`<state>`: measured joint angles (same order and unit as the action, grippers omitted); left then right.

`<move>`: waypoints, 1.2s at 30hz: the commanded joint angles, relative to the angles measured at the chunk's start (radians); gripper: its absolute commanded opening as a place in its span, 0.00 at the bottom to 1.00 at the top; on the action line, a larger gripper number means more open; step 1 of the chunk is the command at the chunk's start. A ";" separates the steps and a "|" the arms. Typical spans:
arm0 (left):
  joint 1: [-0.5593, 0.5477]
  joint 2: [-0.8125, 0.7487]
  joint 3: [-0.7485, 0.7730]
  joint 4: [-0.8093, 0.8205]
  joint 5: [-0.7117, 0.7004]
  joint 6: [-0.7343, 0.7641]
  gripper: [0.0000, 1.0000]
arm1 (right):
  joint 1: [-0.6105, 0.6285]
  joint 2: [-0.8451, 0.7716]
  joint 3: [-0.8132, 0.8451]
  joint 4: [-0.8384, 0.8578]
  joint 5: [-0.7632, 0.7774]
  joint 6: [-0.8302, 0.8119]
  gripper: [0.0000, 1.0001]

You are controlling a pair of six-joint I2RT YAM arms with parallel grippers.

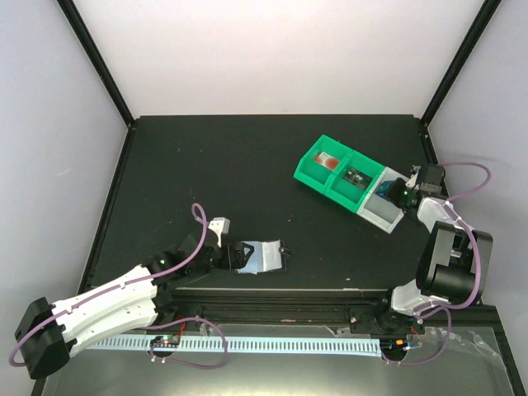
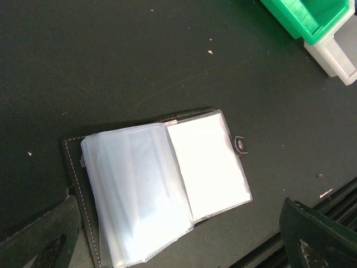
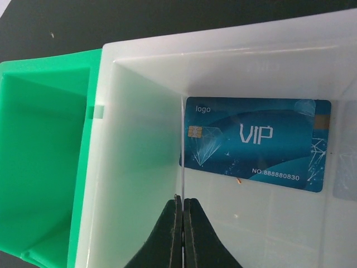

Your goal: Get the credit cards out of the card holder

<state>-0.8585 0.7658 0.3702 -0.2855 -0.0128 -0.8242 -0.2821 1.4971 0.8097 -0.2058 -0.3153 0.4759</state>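
One card holder (image 2: 167, 184) lies open on the dark surface (image 1: 206, 165), near the front edge and left of centre, its two clear panels spread flat on a dark cover. The left claw (image 1: 241, 254) sits just to its left with its two fingers (image 2: 47, 240) spread wide, one on either side of the holder and gripping nothing.

Far to the right sits one compartment tray (image 1: 309, 169) with three bins in a row: two green and one white (image 3: 139, 167). One blue credit card (image 3: 256, 142), printed "VIP", lies flat on the floor of the white bin. One small red-and-white item (image 1: 328, 161) is in the farthest green bin and one small dark item (image 1: 356, 176) is in the middle bin.

The right claw (image 3: 182, 206) hangs over the white bin, fingers pressed together. A thin pale line runs up from the tips; I cannot tell what it is.
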 commanded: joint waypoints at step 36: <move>0.005 0.001 0.004 -0.028 0.002 -0.011 0.99 | -0.004 0.012 0.128 -0.151 0.204 0.141 0.26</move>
<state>-0.8585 0.7658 0.3702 -0.2993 -0.0128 -0.8310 -0.2829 1.5360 0.8989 -0.3023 -0.1394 0.5751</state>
